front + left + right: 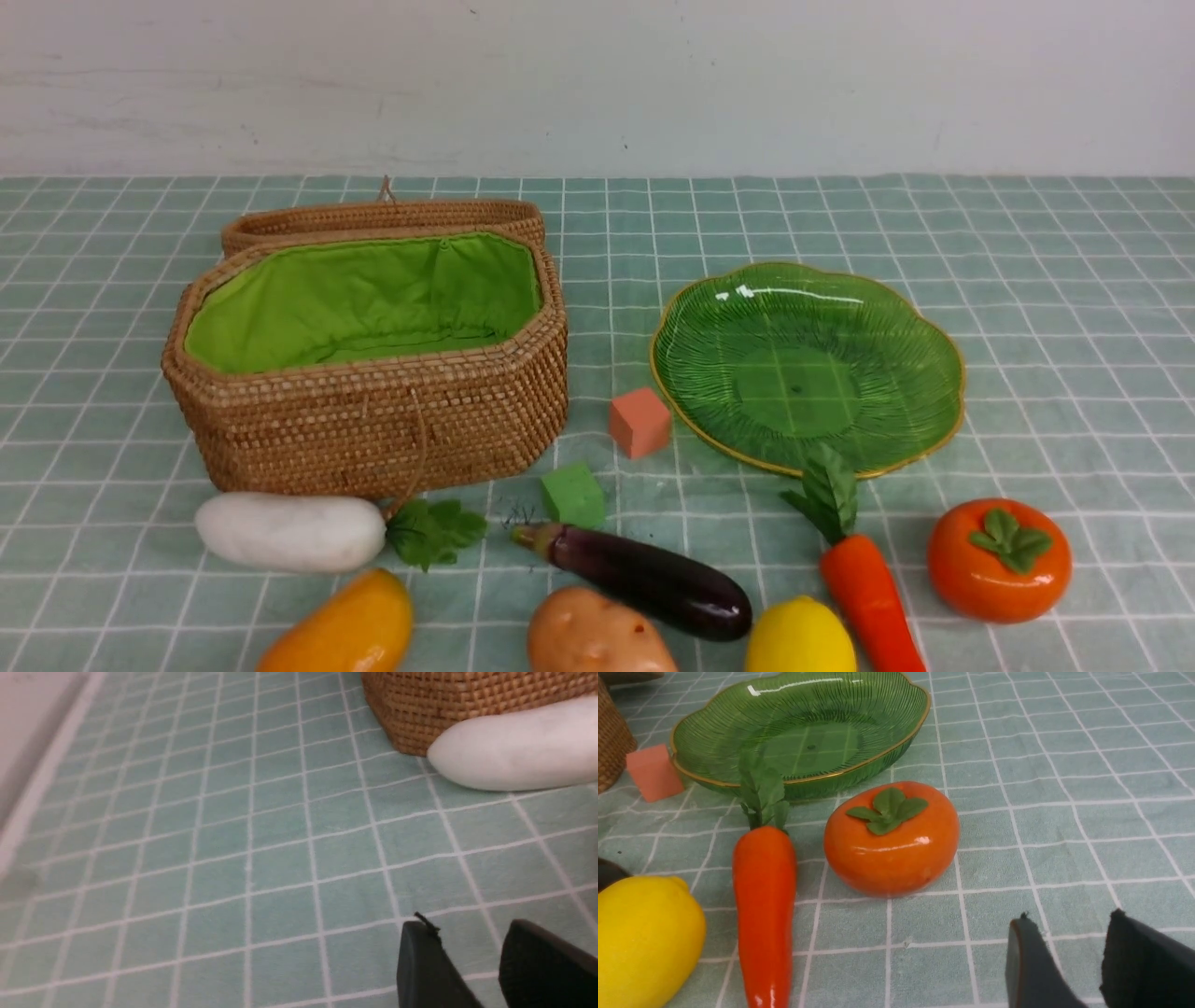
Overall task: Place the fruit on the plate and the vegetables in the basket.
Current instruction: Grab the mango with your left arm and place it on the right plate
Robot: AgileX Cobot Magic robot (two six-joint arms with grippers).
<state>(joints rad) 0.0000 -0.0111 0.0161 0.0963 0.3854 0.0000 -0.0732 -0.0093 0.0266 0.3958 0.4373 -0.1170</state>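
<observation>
Both spread: left claw (467,927) apart from radish (514,751); right claw (1070,918) seemingly near persimmon (892,844), plate (859,768) rim beyond.

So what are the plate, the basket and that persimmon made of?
Plate: seemingly green glass, translucent and glossy; the tablecloth grid shows through.
Basket: woven wicker, visible coiled strands, with matte green cloth lining.
Persimmon: probably hard plastic or glazed ceramic, judging by its sharp highlights.
</observation>
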